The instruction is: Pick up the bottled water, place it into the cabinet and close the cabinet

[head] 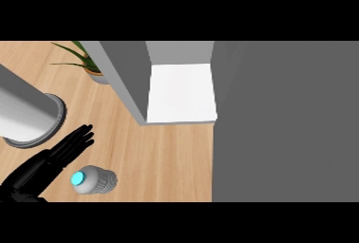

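Note:
The bottled water (93,180) stands upright on the wooden counter, seen from above as a grey ribbed round with a cyan cap. My left hand (51,161) lies just left of it, fingers straight and pointing up and right, not touching the bottle. The cabinet (133,80) stands beyond, with a grey side wall and a white shelf floor (181,92) showing inside. A large grey panel (284,121), seemingly the open cabinet door, fills the right side of the view. My right hand shows nowhere.
A big grey cylinder (26,116) on a round base stands at the left edge. A potted plant (88,64) sits behind the cabinet's left wall. Bare wooden counter (161,161) lies between the bottle and the cabinet.

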Robot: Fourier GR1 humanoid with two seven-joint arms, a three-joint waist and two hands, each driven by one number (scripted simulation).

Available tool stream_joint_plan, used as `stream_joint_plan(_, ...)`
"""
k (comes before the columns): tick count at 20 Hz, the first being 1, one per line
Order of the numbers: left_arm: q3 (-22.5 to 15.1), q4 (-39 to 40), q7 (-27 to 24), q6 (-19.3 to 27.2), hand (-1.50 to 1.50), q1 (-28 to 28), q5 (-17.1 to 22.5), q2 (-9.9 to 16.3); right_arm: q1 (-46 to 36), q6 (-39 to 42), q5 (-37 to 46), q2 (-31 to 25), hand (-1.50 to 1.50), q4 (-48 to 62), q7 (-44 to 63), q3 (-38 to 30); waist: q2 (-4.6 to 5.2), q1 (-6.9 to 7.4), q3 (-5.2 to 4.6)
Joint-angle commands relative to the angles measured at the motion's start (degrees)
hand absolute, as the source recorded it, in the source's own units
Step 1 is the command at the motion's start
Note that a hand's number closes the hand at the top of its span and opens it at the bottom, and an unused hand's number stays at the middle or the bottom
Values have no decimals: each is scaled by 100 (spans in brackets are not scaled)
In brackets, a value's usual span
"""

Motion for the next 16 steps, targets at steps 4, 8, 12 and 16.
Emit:
stream_joint_plan(4, 8, 1716, -1067, -116, -150, -629, -1028, -23, 390, -127, -934, 104, -150, -921, 255, -41, 19, -3, -1)
stream_joint_plan(8, 12, 2177, -1181, -58, -150, -851, -1162, -13, 589, 5, -1094, 71, -150, -1027, 170, -36, 14, 19, 2)
stream_joint_plan(12, -122, 2747, -2185, 120, -150, -513, -1877, -57, 817, 174, -1150, -69, -150, -1057, 47, -143, 6, 15, -3)
stream_joint_plan(16, 17, 3501, -2433, 177, -150, -1067, -1859, -58, 626, 17, -1309, -141, -150, -909, 17, -146, 28, 46, -2)
